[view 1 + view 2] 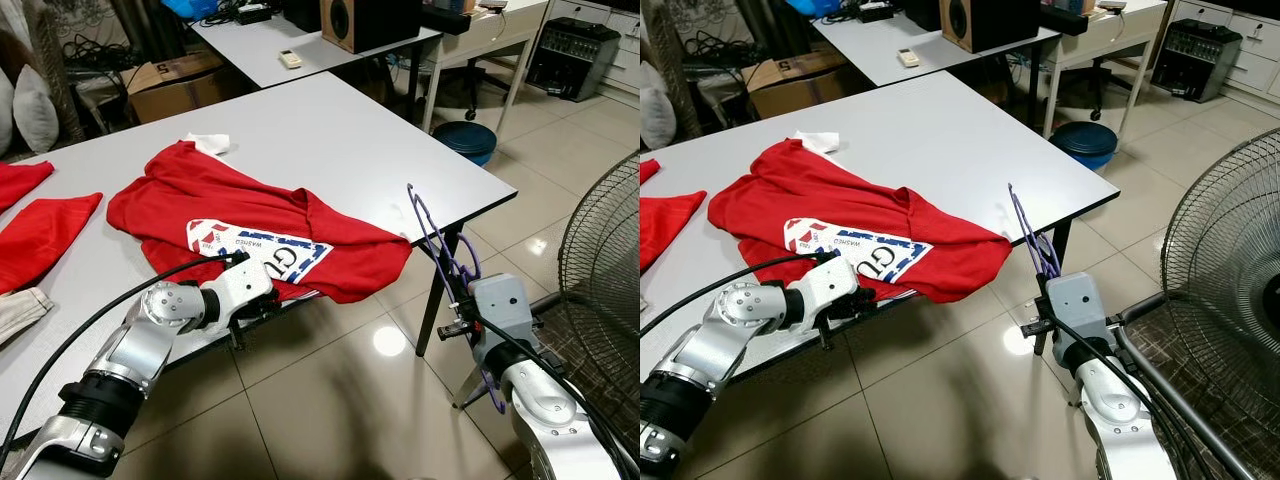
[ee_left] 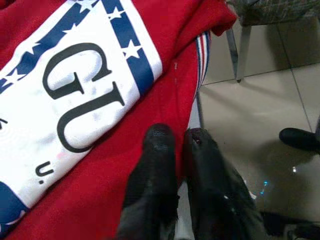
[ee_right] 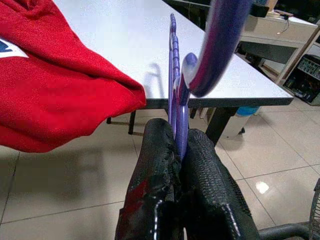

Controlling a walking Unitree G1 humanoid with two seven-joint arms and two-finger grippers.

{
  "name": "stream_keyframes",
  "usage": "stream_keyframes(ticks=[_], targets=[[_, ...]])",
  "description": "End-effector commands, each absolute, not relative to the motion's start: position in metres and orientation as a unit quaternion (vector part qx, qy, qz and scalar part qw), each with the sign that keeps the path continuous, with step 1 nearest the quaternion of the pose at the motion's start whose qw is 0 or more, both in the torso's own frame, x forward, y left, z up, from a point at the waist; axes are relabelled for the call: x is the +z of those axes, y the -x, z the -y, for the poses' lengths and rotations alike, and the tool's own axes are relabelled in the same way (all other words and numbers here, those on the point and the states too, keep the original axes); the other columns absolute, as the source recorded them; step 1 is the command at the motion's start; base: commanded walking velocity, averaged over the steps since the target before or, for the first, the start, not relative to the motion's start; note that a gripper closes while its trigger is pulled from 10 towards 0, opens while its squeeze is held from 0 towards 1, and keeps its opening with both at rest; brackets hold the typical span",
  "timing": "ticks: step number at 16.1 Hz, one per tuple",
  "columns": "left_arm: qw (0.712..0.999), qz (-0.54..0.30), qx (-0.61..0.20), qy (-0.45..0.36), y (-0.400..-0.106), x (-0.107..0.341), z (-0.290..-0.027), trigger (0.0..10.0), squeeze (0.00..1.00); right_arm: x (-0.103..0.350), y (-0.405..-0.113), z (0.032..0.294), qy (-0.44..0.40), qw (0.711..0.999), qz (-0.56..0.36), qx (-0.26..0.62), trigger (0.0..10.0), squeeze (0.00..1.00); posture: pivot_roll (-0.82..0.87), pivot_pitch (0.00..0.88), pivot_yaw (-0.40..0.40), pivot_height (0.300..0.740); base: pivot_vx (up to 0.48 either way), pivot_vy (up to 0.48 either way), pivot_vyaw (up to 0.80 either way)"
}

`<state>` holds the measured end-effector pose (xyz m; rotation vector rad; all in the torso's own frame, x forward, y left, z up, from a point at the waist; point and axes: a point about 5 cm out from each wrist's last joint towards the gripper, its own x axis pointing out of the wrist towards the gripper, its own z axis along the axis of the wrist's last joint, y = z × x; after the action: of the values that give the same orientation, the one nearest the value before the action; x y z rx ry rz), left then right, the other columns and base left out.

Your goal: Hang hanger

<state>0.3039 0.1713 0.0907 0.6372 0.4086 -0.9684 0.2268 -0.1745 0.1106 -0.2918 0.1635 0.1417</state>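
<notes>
Right wrist view: the right tool (image 3: 176,145) is clenched on a thin purple plastic hanger (image 3: 174,90), held upright just off the corner of the white table (image 1: 330,130); a red shirt with a white printed panel (image 1: 260,225) is spread on the table.

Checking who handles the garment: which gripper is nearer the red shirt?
Left. The left gripper pinches the red shirt at the table edge; the right gripper holds the purple hanger beside it.
</notes>
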Motion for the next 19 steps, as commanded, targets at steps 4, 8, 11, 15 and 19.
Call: stream_keyframes(ticks=[4, 8, 11, 15, 19], targets=[[0.809, -0.223, -0.442, -0.318, -0.303, 0.079, -0.179, 0.0, 0.00, 0.113, -0.229, 0.173, 0.144, 0.984, -0.076, 0.071, 10.0, 0.00, -0.26, 0.000, 0.114, 0.740, 0.000, 0.000, 0.00], [0.812, -0.213, -0.432, -0.329, -0.305, 0.080, -0.183, 0.0, 0.00, 0.112, -0.230, 0.172, 0.143, 0.984, -0.076, 0.072, 10.0, 0.00, -0.26, 0.000, 0.116, 0.740, 0.000, 0.000, 0.00], [0.823, -0.178, -0.451, -0.298, -0.311, 0.107, -0.188, 0.0, 0.00, 0.124, -0.228, 0.183, 0.123, 0.986, -0.060, 0.096, 10.0, 0.00, -0.26, 0.000, 0.121, 0.740, 0.000, 0.000, 0.00], [0.850, -0.075, -0.448, -0.266, -0.333, 0.196, -0.207, 0.0, 0.00, 0.162, -0.218, 0.175, 0.080, 0.961, -0.010, 0.265, 10.0, 0.00, -0.24, 0.000, 0.126, 0.740, 0.000, 0.000, 0.00], [0.850, -0.033, -0.433, -0.299, -0.339, 0.227, -0.210, 0.0, 0.00, 0.182, -0.210, 0.169, 0.049, 0.934, 0.007, 0.355, 10.0, 0.00, -0.23, 0.000, 0.128, 0.740, 0.000, 0.000, 0.00]])
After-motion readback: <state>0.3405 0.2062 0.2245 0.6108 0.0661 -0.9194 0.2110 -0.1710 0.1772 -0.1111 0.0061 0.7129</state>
